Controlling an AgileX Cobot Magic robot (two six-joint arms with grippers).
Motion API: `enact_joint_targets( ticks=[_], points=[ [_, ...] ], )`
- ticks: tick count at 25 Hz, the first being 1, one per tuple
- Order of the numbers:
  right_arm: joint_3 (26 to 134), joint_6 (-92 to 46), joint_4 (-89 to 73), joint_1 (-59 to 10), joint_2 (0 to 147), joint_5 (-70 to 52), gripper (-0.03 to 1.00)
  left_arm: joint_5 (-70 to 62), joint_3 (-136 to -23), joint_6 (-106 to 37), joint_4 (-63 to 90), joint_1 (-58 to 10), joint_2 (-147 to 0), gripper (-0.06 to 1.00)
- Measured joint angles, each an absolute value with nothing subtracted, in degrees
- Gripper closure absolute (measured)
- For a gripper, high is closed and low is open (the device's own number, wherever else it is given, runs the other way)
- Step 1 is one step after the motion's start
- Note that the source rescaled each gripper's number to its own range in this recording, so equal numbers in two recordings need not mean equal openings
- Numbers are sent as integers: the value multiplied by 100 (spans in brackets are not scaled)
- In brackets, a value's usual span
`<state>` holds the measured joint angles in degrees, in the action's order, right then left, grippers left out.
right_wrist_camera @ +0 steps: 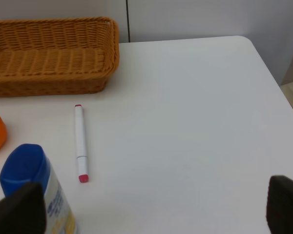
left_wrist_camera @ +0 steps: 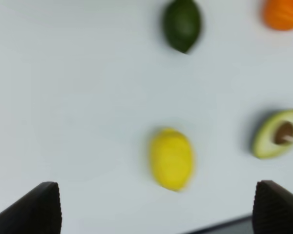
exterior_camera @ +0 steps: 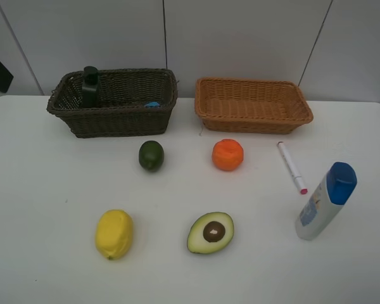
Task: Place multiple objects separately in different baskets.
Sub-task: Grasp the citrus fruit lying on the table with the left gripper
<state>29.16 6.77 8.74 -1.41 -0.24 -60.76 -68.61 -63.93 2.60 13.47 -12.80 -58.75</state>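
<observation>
On the white table lie a lemon (exterior_camera: 114, 234), a lime (exterior_camera: 151, 155), an orange (exterior_camera: 228, 154), a halved avocado (exterior_camera: 210, 232) and a white pink-tipped pen (exterior_camera: 292, 167). A white blue-capped bottle (exterior_camera: 326, 201) stands at the right. The dark green pump bottle (exterior_camera: 90, 87) stands in the dark brown basket (exterior_camera: 120, 121). The light orange-brown basket (exterior_camera: 253, 120) holds nothing that shows. The dark pad is hidden. My left gripper (left_wrist_camera: 156, 214) is open above the lemon (left_wrist_camera: 171, 158). My right gripper (right_wrist_camera: 151, 209) is open near the bottle (right_wrist_camera: 36, 190) and pen (right_wrist_camera: 80, 141). Neither gripper shows in the exterior high view.
A small blue thing (exterior_camera: 152, 104) shows inside the dark basket at its right end. Both baskets stand at the back of the table against a white wall. The table's right edge (right_wrist_camera: 278, 92) is close to the right gripper.
</observation>
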Motion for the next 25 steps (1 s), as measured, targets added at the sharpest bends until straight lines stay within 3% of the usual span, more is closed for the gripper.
enact_joint_targets(
  ticks=[4, 11, 25],
  points=[
    [2916, 677, 874, -183, -24, -6076, -2, -6861, -5854, 96, 2080, -1443, -5577, -5],
    [2916, 677, 874, -183, -24, -6076, -2, -6845, -5031, 543, 2031, -2022, -5993, -5],
    [2916, 677, 874, -183, -24, -6076, -2, -5370, -4818, 2534, 1006, -3886, -8772, -5]
  ],
)
